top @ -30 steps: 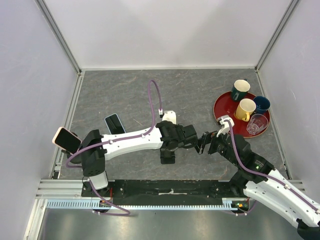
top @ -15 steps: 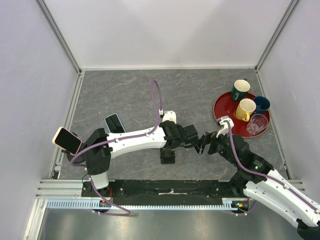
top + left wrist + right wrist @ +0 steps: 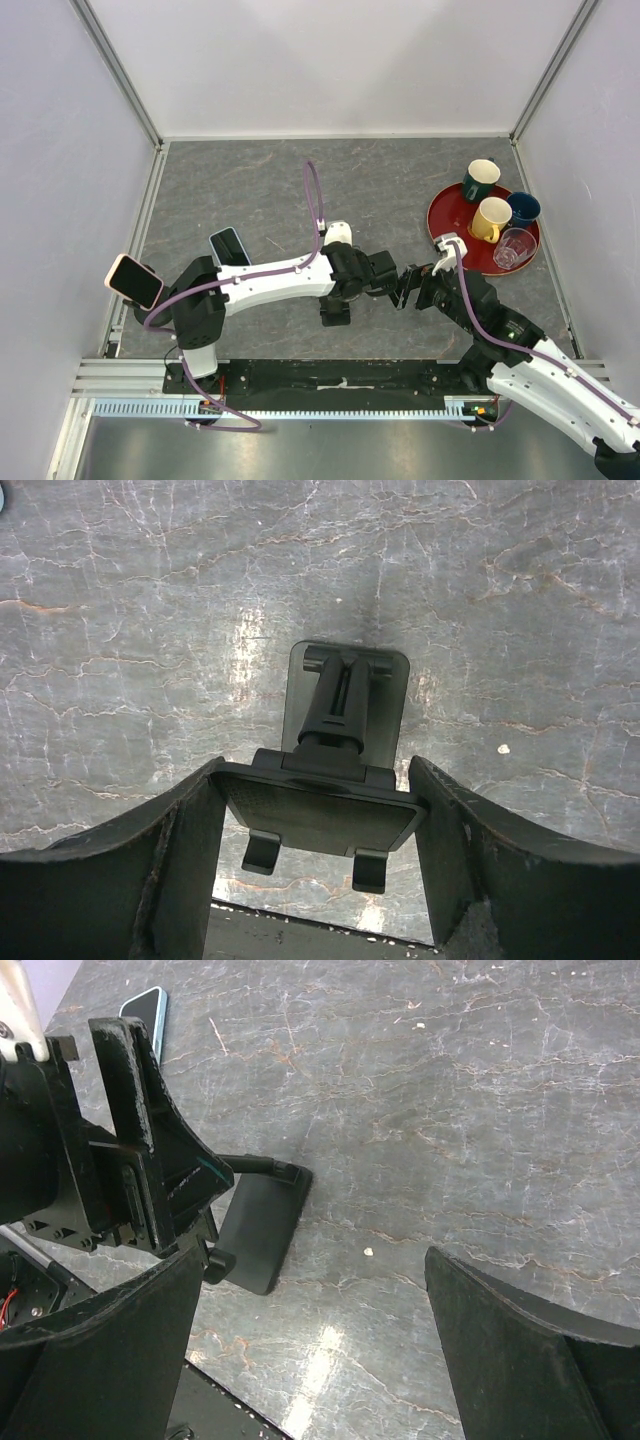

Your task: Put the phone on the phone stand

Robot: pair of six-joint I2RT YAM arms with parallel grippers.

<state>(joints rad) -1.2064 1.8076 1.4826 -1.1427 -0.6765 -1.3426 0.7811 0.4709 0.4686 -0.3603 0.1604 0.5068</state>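
The pink phone [image 3: 133,281] sits tilted and raised at the table's far left edge. A dark piece shows under it, and I cannot make out the round-base phone stand. My left gripper [image 3: 380,280] [image 3: 317,780] is at mid-table, shut on the raised plate [image 3: 320,815] of a black folding wedge stand [image 3: 336,312], whose base [image 3: 258,1225] rests on the table. My right gripper [image 3: 408,290] [image 3: 315,1260] is open and empty, just right of the left gripper and low over the table.
A light-blue phone [image 3: 229,247] [image 3: 143,1008] lies flat left of centre. A red tray [image 3: 445,215] at the right holds a green mug [image 3: 480,180], a yellow mug [image 3: 490,218], a blue cup [image 3: 522,208] and a clear glass [image 3: 514,247]. Grey walls enclose the table.
My left arm's lower links have swung a little to the right. Its gripper and the folding stand stay almost in place. The right arm has not moved.
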